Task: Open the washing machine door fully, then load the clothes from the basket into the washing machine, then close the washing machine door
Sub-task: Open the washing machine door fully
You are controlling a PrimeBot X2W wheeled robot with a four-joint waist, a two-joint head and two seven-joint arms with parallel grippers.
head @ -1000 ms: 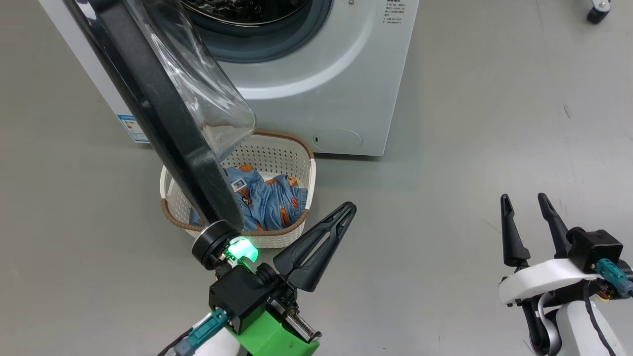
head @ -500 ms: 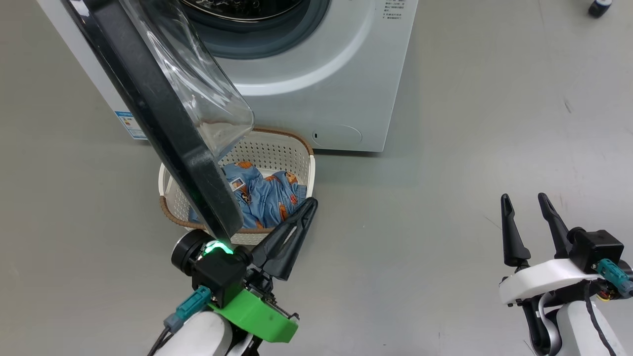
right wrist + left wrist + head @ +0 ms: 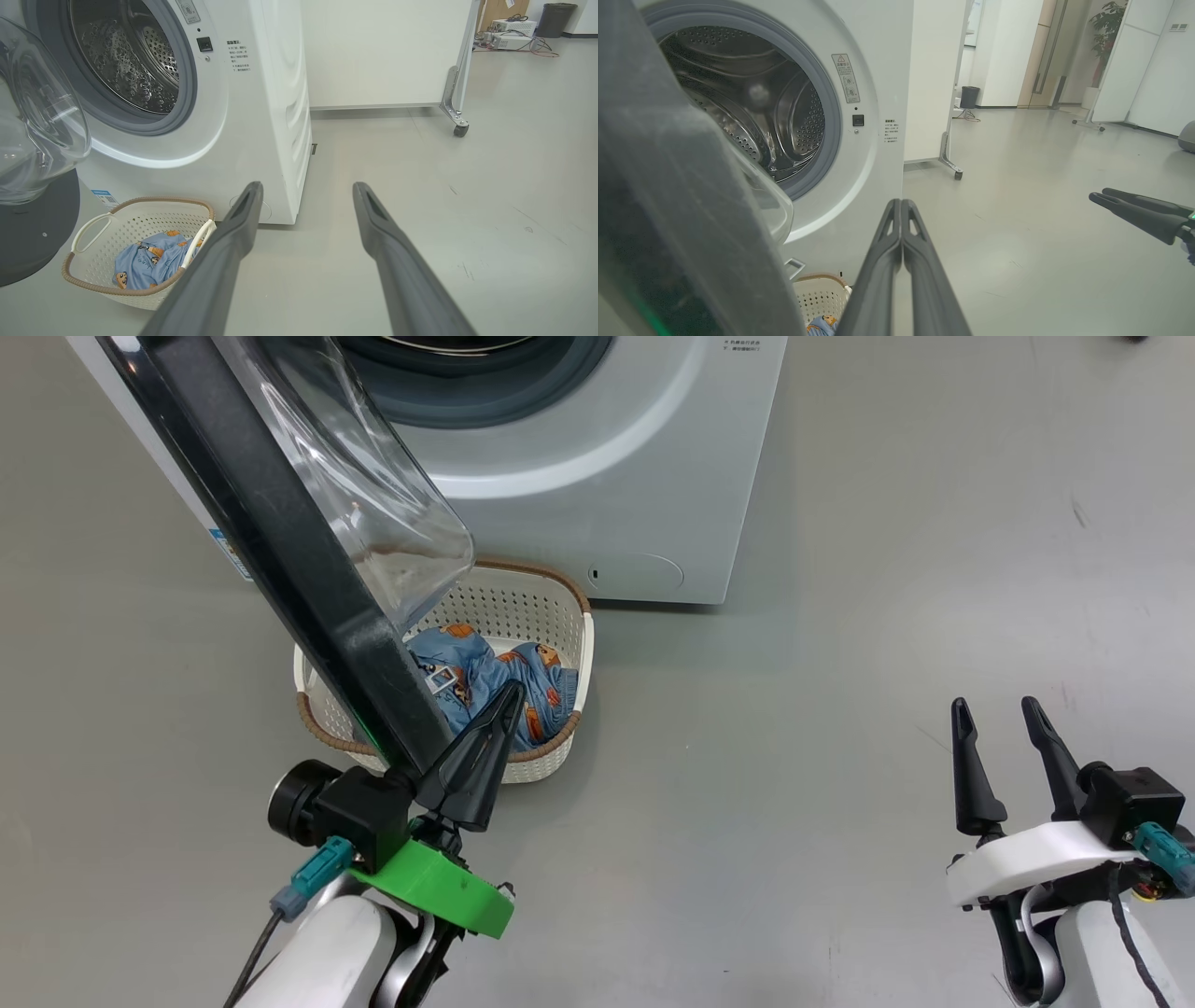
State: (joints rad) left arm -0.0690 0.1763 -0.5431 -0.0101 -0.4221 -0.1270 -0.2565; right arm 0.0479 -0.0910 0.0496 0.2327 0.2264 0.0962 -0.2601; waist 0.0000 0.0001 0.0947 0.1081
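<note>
Left gripper (image 3: 512,693), fingers pressed together and empty, points toward the white boxy front-loading washing machine (image 3: 597,448). Just left, its black-rimmed round glass door (image 3: 308,588) stands open, edge-on, long axis slanting up-left. Right gripper (image 3: 994,704), fingers spread, empty, stands over open grey floor (image 3: 794,756).

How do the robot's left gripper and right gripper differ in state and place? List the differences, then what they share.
The left gripper is shut, fingers pressed together; the right gripper is open, fingers apart. The left gripper sits by the lower edge of the washing machine door, above the basket in the head view; the right gripper is over the floor, far from both. Both have long dark fingers and hold nothing.
</note>
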